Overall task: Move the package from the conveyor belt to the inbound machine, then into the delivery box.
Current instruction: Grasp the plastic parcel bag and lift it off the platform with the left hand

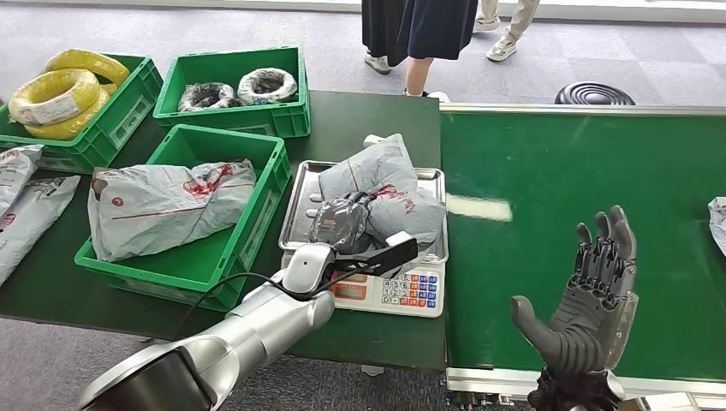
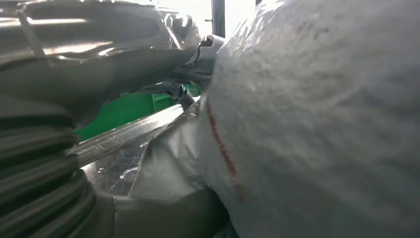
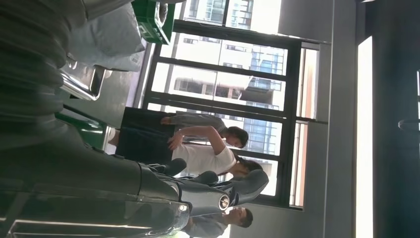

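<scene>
Right hand (image 1: 593, 295) raised over near edge of conveyor belt (image 1: 582, 180), fingers spread upright, palm bare, nothing held. Left hand (image 1: 342, 224) reaching onto steel tray of inbound machine (image 1: 402, 289), a weighing scale with keypad facing front; fingers lying against grey package (image 1: 385, 193) that sits on tray. From head view, grasp cannot be told: fingers wrapped on bag or merely resting. Left wrist view close against crinkled grey film with red line, tray rim (image 2: 124, 131) beneath.

Judged step: package already on inbound machine; transfer to delivery box in hand or about to begin.

Next move calls for: firm hold on slack bag, lift clear of tray rim, carry leftward over wall of green delivery box (image 1: 257, 218) just beside scale, release on top of grey bag (image 1: 167, 205) already inside.

Farther off: another bag's edge (image 1: 717, 224) on belt at right; people standing beyond table.
</scene>
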